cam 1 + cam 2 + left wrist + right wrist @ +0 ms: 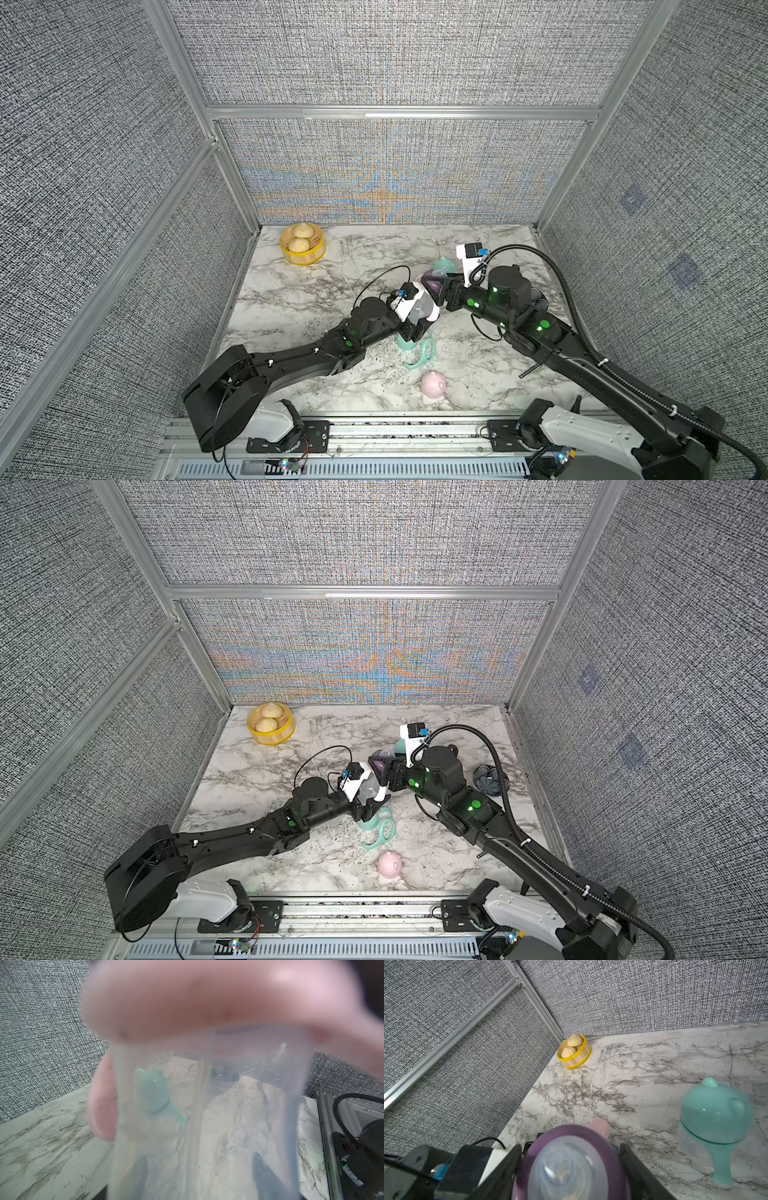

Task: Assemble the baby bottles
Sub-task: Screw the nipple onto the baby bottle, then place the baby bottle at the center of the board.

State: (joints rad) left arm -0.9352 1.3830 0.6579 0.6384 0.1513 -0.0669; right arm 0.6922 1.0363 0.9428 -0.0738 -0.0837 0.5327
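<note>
bottle (pixel 207 1118) and pink handle (pixel 207 997) blurred

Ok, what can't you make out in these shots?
Left hand: left wrist view, blurred behind the clear bottle it holds.
Mint looped handle: both top views, partly under the left arm.
Right hand: right wrist view, contact with the purple collar unclear.

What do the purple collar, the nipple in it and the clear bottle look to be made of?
The purple collar: hard plastic, likely; smooth, semi-glossy, opaque. The nipple: probably silicone; milky, translucent, with soft folded rings. The clear bottle: translucent plastic, faintly frosted; the table shows blurred through it.
</note>
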